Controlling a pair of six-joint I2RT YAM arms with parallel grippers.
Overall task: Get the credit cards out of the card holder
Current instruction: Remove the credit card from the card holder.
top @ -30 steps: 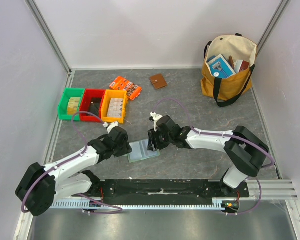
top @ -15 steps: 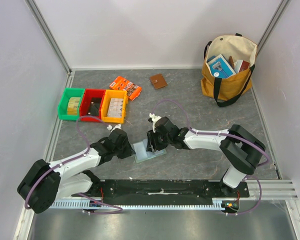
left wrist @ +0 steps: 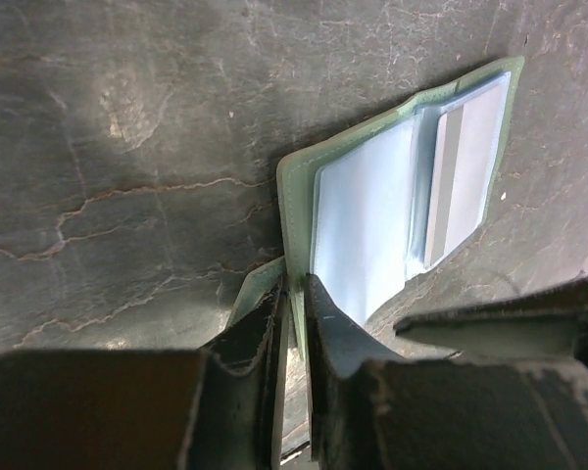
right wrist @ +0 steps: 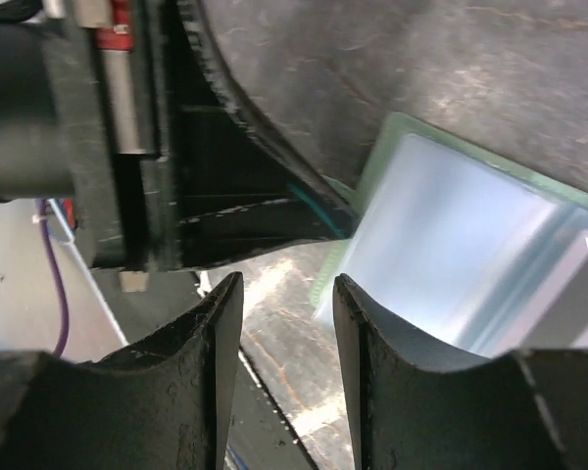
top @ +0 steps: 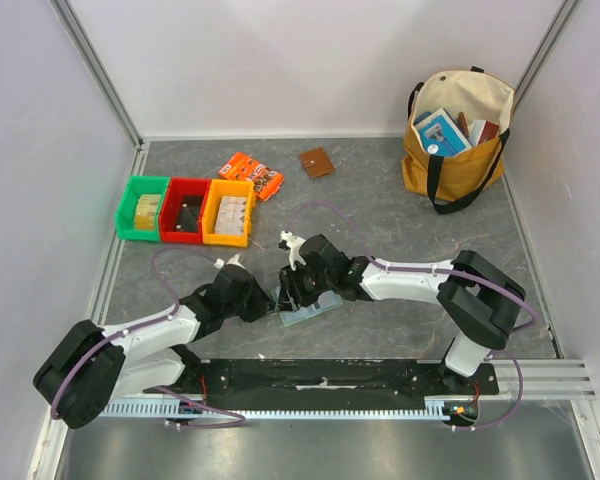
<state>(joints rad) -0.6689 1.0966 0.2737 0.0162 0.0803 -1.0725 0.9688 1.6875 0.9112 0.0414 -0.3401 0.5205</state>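
Observation:
The card holder (top: 312, 308) lies open on the dark table between the two arms, pale green with light-blue sleeves. In the left wrist view its near edge (left wrist: 296, 235) stands between the jaws of my left gripper (left wrist: 294, 299), which is shut on it. A pale card with a grey stripe (left wrist: 463, 166) sits in the far sleeve; no tan-orange card shows. My right gripper (right wrist: 286, 313) is open and empty, low over the holder's (right wrist: 461, 245) left corner, facing the left gripper (top: 268, 300). In the top view the right gripper (top: 292, 290) hides part of the holder.
Green (top: 140, 207), red (top: 185, 210) and orange (top: 228, 212) bins stand at the back left. An orange printed packet (top: 252, 174) and a brown square wallet (top: 317, 162) lie behind them. A yellow tote bag (top: 458, 135) with books stands at the back right.
The left gripper has moved right and the right gripper left, both slightly nearer. The holder has shifted right. The right gripper has gone from the holder's middle to its left corner.

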